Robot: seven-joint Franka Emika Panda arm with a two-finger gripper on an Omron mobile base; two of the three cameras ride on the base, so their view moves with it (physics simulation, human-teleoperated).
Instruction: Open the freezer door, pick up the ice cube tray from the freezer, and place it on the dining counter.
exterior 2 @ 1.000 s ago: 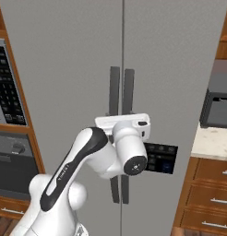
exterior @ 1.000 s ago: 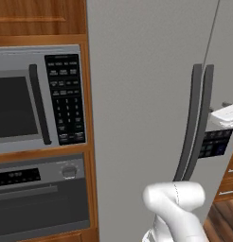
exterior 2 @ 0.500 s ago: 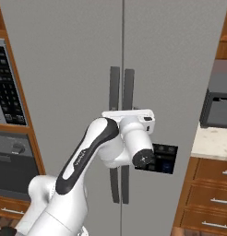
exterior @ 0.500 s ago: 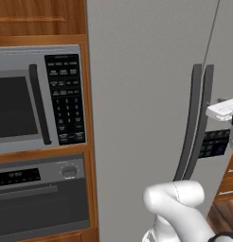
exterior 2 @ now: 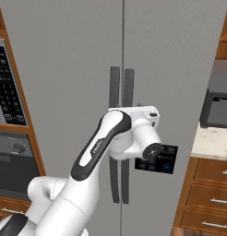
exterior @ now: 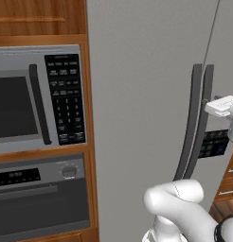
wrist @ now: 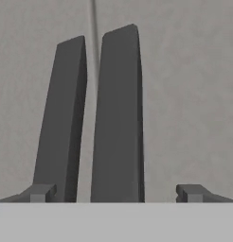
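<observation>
Over the last second the arm (exterior 2: 97, 152) had pushed its wrist a little up and toward 3 o'clock in the right base view. That carried the hand closer to the pair of dark vertical handles at the middle of the fridge, while the base and the rest of the kitchen stayed put. The jaws stood wide apart and gripped nothing, as they had through the whole second. The freezer door (exterior 2: 64, 69) was shut, flush with the neighbouring door (exterior 2: 180, 69), and carried the dispenser panel (exterior 2: 158, 160) at about 4 o'clock from the wrist. In the hand view the neighbouring door's handle (wrist: 61, 118) rose at 10 o'clock, its foot behind the left fingertip (wrist: 40, 193). The freezer door's handle (wrist: 118, 113) stood nearly centred in the gap. So the approach looked almost finished and seemed aimed at the correct handle. It probably needed a small move forward before closing. With the door not yet opened, the ice cube tray was presumably inside the freezer, and the whole fetch and carry to the dining tabletop remained.
</observation>
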